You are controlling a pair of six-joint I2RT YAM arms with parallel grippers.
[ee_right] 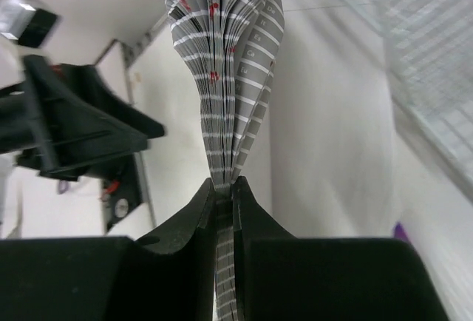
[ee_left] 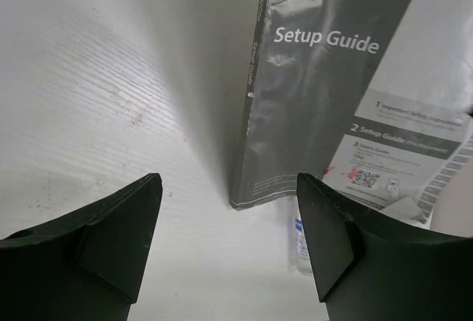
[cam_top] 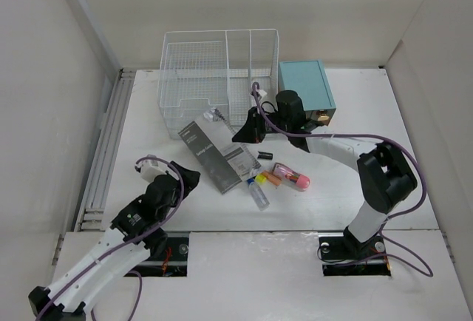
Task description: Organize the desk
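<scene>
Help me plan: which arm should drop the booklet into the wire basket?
Right: right hand shut on the grey-striped paper booklet near the white wire basket; left hand open, empty.

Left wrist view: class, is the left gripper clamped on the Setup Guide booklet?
No, the left gripper is open, its jaws clear of the Setup Guide hanging from the right gripper.

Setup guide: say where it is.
Top view: the setup guide is held above the desk in front of the wire basket, between the left gripper and the right gripper.

Dark grey booklet (cam_top: 208,152), grey-and-white striped pages (ee_right: 229,77), teal box (cam_top: 305,84), white desk (cam_top: 154,137)
</scene>
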